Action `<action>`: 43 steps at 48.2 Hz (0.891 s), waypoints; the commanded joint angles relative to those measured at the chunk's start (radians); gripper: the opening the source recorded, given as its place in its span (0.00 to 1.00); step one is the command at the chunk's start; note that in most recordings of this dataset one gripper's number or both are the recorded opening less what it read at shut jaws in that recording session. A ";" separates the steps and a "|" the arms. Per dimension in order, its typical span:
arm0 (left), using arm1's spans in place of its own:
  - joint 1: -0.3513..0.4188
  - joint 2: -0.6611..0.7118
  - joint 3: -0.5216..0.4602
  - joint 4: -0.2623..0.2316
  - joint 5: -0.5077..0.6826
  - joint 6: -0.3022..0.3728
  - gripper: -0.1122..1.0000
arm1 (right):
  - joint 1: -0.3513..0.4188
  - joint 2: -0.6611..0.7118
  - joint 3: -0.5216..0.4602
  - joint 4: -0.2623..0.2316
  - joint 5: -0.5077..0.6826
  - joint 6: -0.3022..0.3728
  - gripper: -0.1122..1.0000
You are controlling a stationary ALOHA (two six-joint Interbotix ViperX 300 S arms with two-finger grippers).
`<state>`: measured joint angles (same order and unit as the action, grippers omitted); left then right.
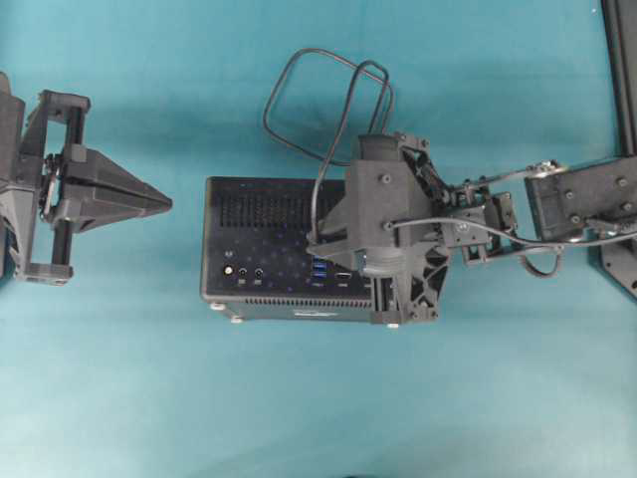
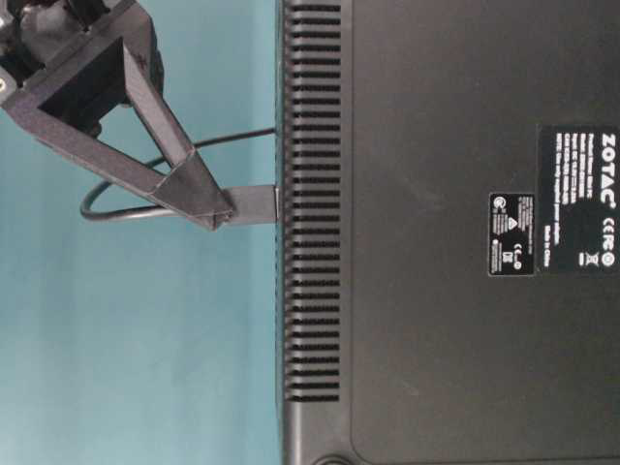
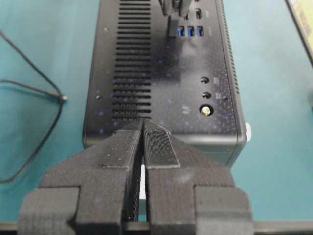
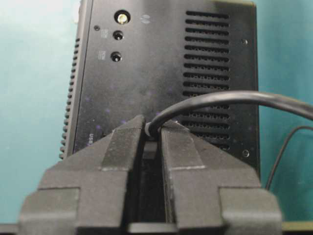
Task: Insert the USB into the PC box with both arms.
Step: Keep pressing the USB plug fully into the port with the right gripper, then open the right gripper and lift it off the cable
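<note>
1. Right claw (image 4: 150, 131) sits narrowly parted around the USB (image 2: 254, 205), whose plug meets the PC box (image 1: 259, 209) face.
2. Left claw (image 3: 143, 128) is closed, empty, near the box's end.
3. Underside label reads "ZOTAC".

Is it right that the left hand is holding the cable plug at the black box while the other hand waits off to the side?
No, it's the right hand at the plug on the box; the left hand waits aside, as the overhead view shows.
</note>
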<state>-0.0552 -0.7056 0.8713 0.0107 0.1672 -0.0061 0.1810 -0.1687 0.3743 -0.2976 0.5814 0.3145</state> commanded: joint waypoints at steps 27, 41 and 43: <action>0.000 -0.006 -0.038 0.003 0.000 0.005 0.10 | -0.002 -0.057 -0.038 -0.002 0.006 0.009 0.82; -0.003 -0.037 -0.034 0.003 0.018 0.014 0.10 | 0.017 -0.158 0.035 0.002 0.008 0.011 0.82; -0.006 -0.044 -0.032 0.003 0.018 0.014 0.10 | 0.020 -0.169 0.046 0.003 0.006 0.011 0.82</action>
<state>-0.0552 -0.7348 0.8606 0.0123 0.1902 0.0077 0.1917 -0.2961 0.4188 -0.2961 0.5921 0.3145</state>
